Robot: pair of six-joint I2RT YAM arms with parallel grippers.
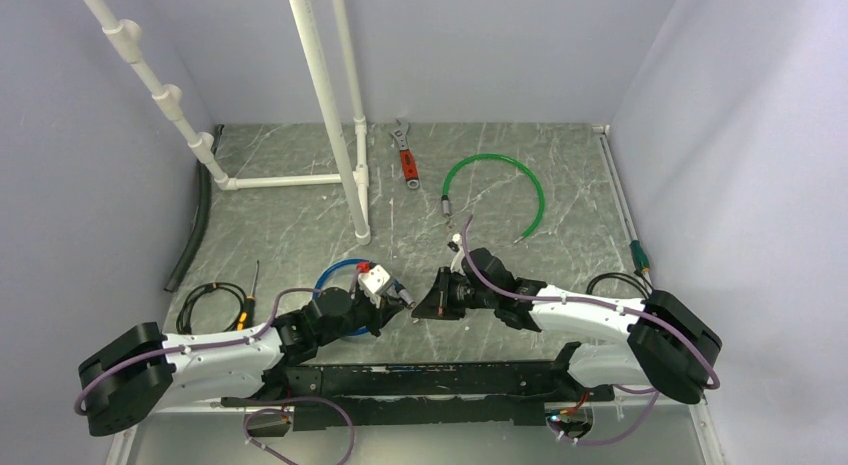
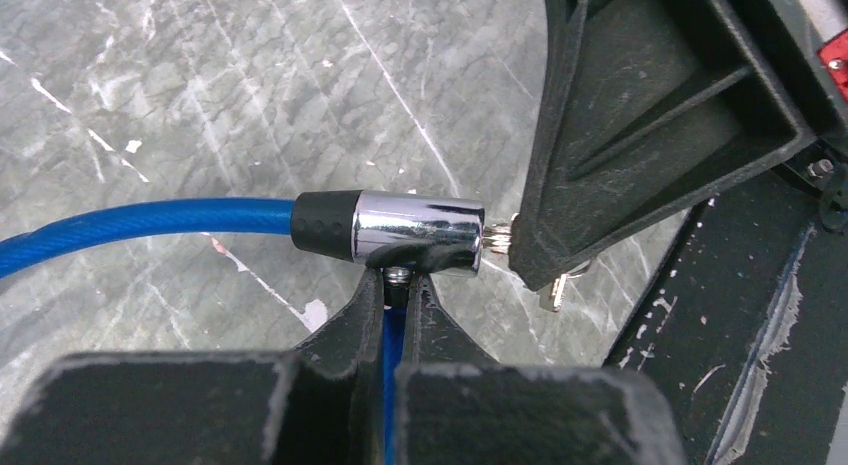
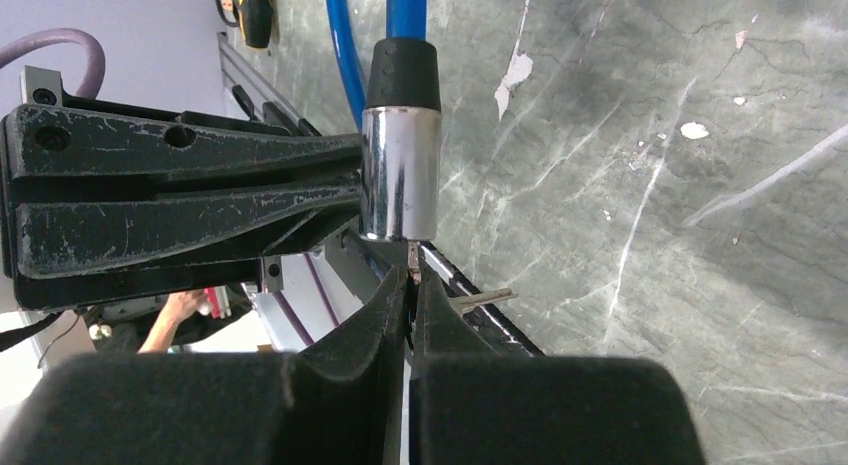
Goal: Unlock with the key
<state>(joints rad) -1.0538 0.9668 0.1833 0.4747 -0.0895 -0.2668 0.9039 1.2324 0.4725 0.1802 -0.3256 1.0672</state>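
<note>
The blue cable lock's silver cylinder (image 2: 420, 230) lies level between the two grippers, and its blue cable (image 2: 140, 221) runs off to the left. My left gripper (image 2: 403, 277) is shut on the lock just under the cylinder, around the pin end and the blue cable. My right gripper (image 3: 410, 280) is shut on the small key (image 3: 411, 267), whose tip is at the end face of the cylinder (image 3: 400, 175). The key (image 2: 498, 237) also shows in the left wrist view, between the cylinder and the right fingers. A second small key (image 3: 485, 298) of the bunch sticks out sideways. In the top view both grippers, left (image 1: 395, 297) and right (image 1: 420, 305), meet near the table's front middle.
A green cable lock (image 1: 500, 190) and a red-handled wrench (image 1: 407, 163) lie at the back. A white pipe frame (image 1: 330, 115) stands at the back left. A black hose (image 1: 195, 225), a cable coil (image 1: 205, 305) and a screwdriver (image 1: 250, 300) lie at the left. A black rail (image 1: 420, 370) runs along the front edge.
</note>
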